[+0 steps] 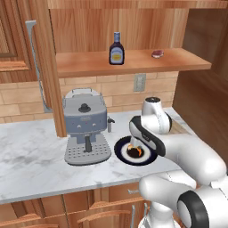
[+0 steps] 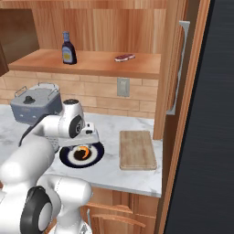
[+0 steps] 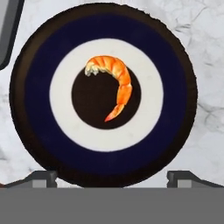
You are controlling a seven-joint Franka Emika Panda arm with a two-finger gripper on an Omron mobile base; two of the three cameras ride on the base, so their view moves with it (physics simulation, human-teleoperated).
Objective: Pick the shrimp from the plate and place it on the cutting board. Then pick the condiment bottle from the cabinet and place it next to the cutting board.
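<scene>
I see the shrimp [image 3: 114, 83] lying on the plate [image 3: 35, 100], curled across the upper edge of the dark centre where it meets the white ring, its pale head end toward the upper left of the hand view and its tail tapering down toward the middle. From the base cameras the shrimp [image 2: 83, 151] is a small orange crescent on the plate [image 2: 68, 160], which sits on the marble counter [image 1: 31, 156] just beside the coffee machine [image 1: 85, 127]. My gripper [image 3: 112, 177] hangs directly above the plate with its jaws spread wide apart, one dark fingertip at each lower corner of the hand view, straddling the plate's near rim and touching nothing. The shrimp sits between the lines of the two fingers but well ahead of them. In the right base view the cutting board [image 2: 136, 150] lies flat on the counter to the right of the plate, near it but apart, and bare. Up on the open shelf of the cabinet [image 1: 133, 62] the condiment bottle [image 1: 116, 49] stands upright clear of the panelled back, and a small dark red lump [image 1: 157, 54] rests farther along the same shelf, well apart from the bottle.
</scene>
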